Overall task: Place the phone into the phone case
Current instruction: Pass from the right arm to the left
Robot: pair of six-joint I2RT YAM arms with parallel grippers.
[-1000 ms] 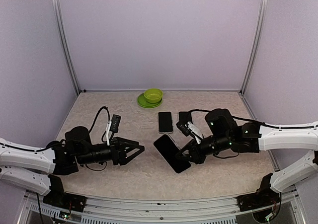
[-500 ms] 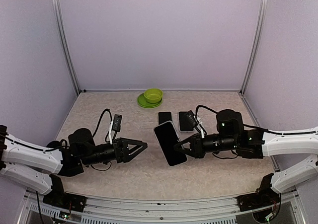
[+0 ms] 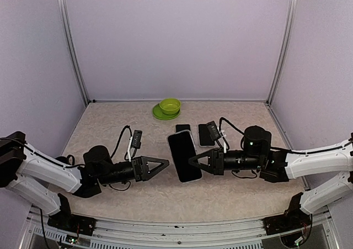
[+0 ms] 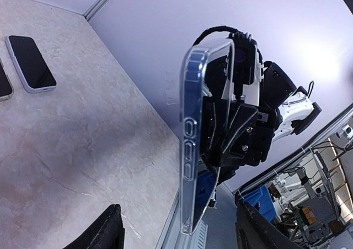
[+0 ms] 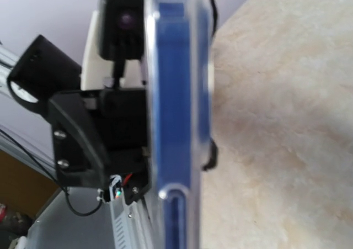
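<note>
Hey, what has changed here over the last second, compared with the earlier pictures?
The right end effector, shut on the case, raised it, turned it more upright and carried it left. The left end effector, open, moved right toward it; they have not met. Nothing was newly grasped or released. The pale-rimmed phone, the dark phone and the bowl stayed put.
</note>
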